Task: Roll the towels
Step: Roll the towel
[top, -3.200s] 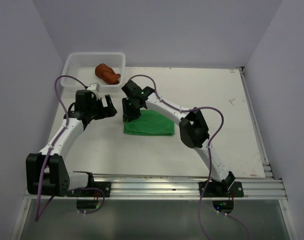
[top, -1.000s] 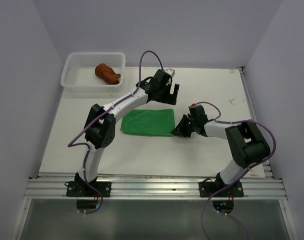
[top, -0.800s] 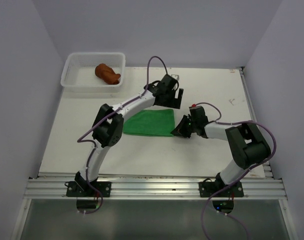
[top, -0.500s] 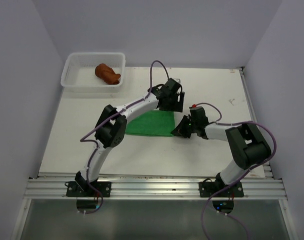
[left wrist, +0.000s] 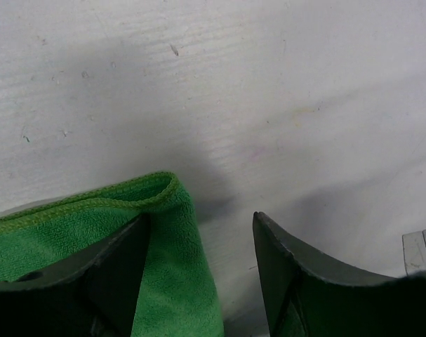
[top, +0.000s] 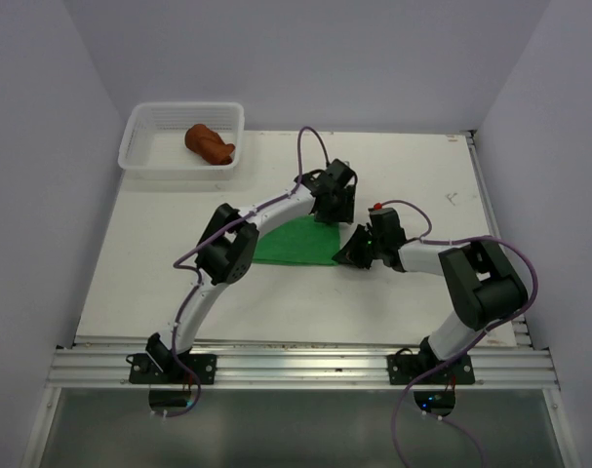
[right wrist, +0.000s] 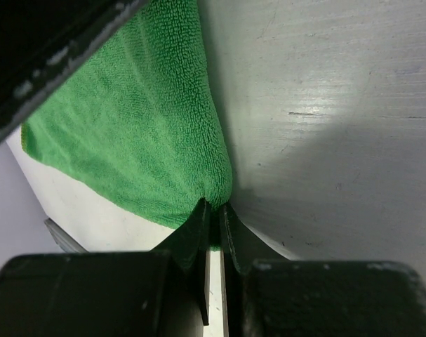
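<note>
Overhead, the green towel (top: 294, 246) lies flat near the middle of the table (top: 442, 166). The left arm (top: 276, 205) stretches across its far edge and hides part of it. The left gripper (top: 335, 210) sits at the towel's far right corner. The right gripper (top: 351, 252) is low at the near right corner, and the two are close together. Well apart, at the far left, a white mesh basket (top: 139, 136) holds the rust-brown towel (top: 210, 143), bunched up.

In the left wrist view, the left gripper (left wrist: 202, 219) stands spread, its dark fingers (left wrist: 114, 274) apart with bare table (left wrist: 269, 84) between the tips. A hemmed corner of the green towel (left wrist: 79, 225) lies against the left-hand finger and reaches partway into the gap; the jaws are not closed on it.

In the right wrist view, the right gripper (right wrist: 213, 210) is pinched tight on a corner of the green towel (right wrist: 142, 119), the cloth drawn to a point between the fingers (right wrist: 189, 237). Bare table (right wrist: 325, 105) lies to the right. A dark blurred part (right wrist: 51, 42) crosses the top left over the towel; I cannot tell what it is.
</note>
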### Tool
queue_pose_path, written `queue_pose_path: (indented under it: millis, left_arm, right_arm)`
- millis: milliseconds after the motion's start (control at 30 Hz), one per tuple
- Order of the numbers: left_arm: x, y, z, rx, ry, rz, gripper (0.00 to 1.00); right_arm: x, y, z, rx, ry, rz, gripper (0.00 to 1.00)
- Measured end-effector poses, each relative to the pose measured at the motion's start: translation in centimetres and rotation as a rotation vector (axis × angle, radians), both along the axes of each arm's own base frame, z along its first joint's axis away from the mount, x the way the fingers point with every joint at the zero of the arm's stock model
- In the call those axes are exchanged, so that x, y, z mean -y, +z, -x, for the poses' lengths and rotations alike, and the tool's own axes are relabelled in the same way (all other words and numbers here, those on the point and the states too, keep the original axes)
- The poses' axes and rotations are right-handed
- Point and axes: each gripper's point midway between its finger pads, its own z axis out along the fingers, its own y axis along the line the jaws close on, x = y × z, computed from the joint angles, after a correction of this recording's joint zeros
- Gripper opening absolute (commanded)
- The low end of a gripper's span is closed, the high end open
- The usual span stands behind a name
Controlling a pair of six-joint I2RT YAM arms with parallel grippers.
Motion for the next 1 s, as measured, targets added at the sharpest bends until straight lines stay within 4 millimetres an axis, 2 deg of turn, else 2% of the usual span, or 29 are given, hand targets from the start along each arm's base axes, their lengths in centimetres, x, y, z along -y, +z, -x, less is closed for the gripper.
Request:
queue_pose_path:
  millis: [67,100,167,700,833,1000]
  left_arm:
    - [0.2,-0.1,-0.3,0.002,0.004,-0.002,0.60]
    - [0.2,-0.3,-0.3,0.001,0.007,-0.005,0.54]
    - [0.0,-0.6,-0.4,-0.001,0.014,-0.018,0.50]
    - [-1.3,-1.4,-0.8,0.033,0.030,-0.122,0.37]
    - [-1.7,-1.5,-0.8,0.057,0.033,-0.172,0.22]
    - [-2.1,-1.5,-0.9,0.072,0.040,-0.198,0.18]
  right_arm:
    - [0.0,0.0,0.0,0.004,0.002,0.000,0.00]
    - [0.0,0.0,0.0,0.006,0.002,0.001,0.00]
    - [0.0,0.0,-0.1,0.012,0.006,0.005,0.00]
    - [0.0,0.1,-0.3,0.083,0.040,0.150,0.00]
    - [0.1,0.1,-0.2,0.095,0.044,0.185,0.00]
    - [0.9,0.2,-0.1,0.106,0.038,0.233,0.00]
